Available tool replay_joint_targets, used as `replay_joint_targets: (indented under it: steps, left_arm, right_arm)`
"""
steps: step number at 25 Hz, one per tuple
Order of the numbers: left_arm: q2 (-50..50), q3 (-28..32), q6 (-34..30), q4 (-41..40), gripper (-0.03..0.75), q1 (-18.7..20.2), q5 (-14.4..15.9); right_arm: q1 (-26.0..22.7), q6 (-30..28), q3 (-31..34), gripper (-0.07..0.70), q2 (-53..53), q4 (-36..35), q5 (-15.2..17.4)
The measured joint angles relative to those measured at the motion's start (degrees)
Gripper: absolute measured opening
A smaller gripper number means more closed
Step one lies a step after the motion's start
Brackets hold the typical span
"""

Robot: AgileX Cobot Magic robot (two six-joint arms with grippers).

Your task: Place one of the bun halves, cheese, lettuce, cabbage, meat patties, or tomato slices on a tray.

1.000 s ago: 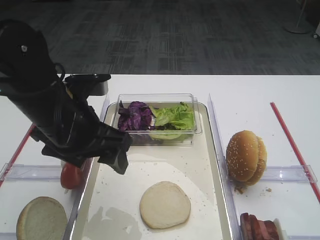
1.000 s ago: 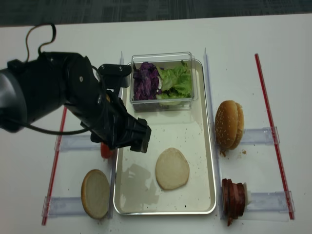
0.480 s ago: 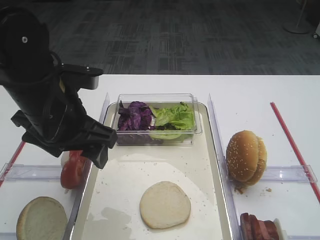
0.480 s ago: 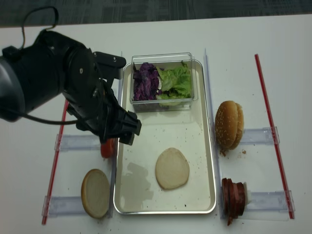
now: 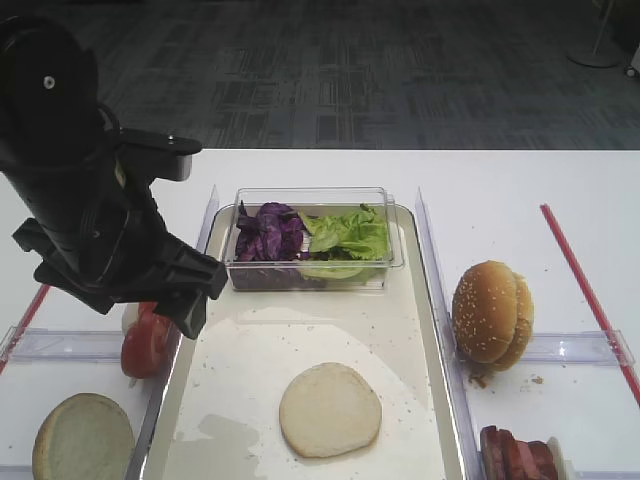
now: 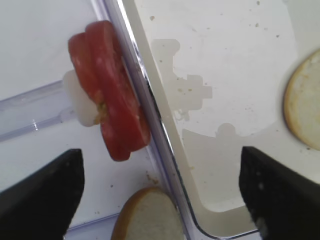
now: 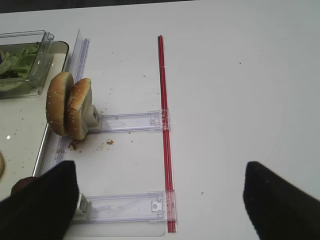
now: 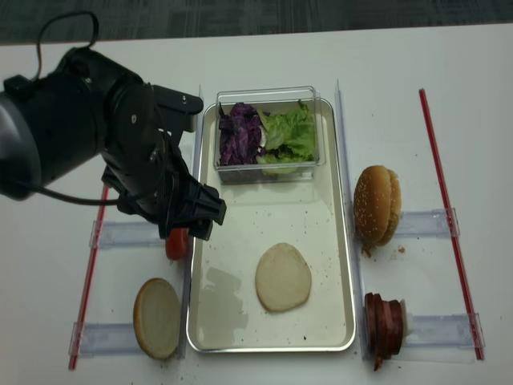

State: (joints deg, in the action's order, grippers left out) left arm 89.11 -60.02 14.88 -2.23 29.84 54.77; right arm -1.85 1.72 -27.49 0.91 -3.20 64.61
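Note:
One bun half (image 5: 330,408) lies cut face up on the tray (image 8: 321,233). A second bun half (image 8: 156,317) rests left of the tray. My left gripper (image 6: 160,200) hangs open over the tray's left rim, just past the tomato slices (image 6: 110,117), with nothing between its fingers. Cabbage (image 8: 239,135) and lettuce (image 8: 287,135) fill a clear box at the tray's far end. Meat patties (image 8: 383,325) stand on edge at the near right. My right gripper (image 7: 162,205) is open over bare table, near a red strip (image 7: 165,130). Cheese is out of view.
A sesame-seeded bun (image 8: 377,206) stands on edge right of the tray. Clear plastic holders (image 7: 130,121) and red strips (image 8: 439,176) lie on the white table on both sides. The left arm's dark bulk (image 5: 90,210) covers the table's left part.
The left arm has swung leftward, from above the tray's floor to its left rim by the tomato slices. Its jaws stayed open. The bun halves have not moved.

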Motion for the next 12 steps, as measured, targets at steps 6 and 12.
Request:
replay_joint_targets:
  steps: [6, 12]
  left_arm:
    - [0.0, 0.0, -0.3, -0.2, 0.577, -4.7, 0.5]
    - [0.0, 0.0, -3.2, -0.4, 0.577, -14.8, 2.9]
  right_arm:
    - [0.0, 0.0, 0.0, 0.678, 0.0, 0.0, 0.0]
    - [0.0, 0.0, 0.0, 0.678, 0.0, 0.0, 0.0]
